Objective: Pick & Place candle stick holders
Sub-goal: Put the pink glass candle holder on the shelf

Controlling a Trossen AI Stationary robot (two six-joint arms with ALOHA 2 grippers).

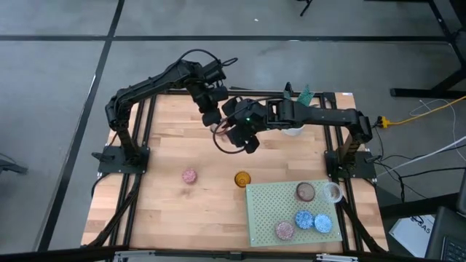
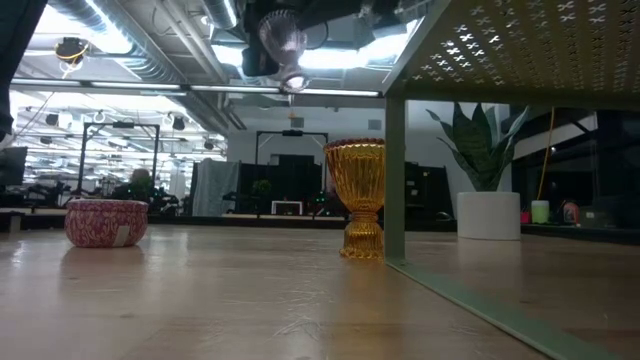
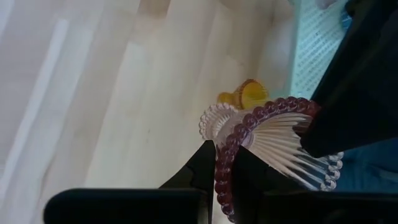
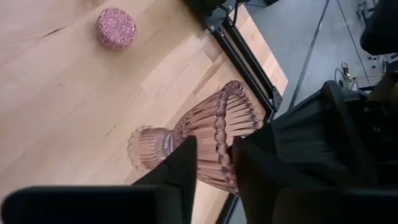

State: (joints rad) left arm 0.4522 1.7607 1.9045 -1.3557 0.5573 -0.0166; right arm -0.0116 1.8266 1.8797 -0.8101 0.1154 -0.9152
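Pink ribbed glass holder (image 4: pixel 205 140), stemmed and flared at both ends, hangs above the wooden table (image 1: pixel 175 211) with only the left gripper clamped on it: the left gripper (image 3: pixel 224 177) pinches its beaded rim, and the right gripper (image 4: pixel 214 163) closes its two dark fingers across the cup's wall. Below and forward of the grippers stand an amber goblet-shaped holder (image 2: pixel 358 198) and, well apart from it, a low speckled pink holder (image 2: pixel 106 222). Beyond the amber one, on the right arm's side, lies a pale green perforated mat (image 1: pixel 266 218) bearing five further holders: brown (image 1: pixel 305 191), clear (image 1: pixel 332 192), two blue (image 1: pixel 313 220) and one pink (image 1: pixel 285 231). Behind the right gripper, a white pot (image 2: pixel 489 214) with a green plant stands partly hidden by the arm in the high view. Only the low view shows the amber holder's full profile; only the wrist views show how each gripper's fingers meet the glass.
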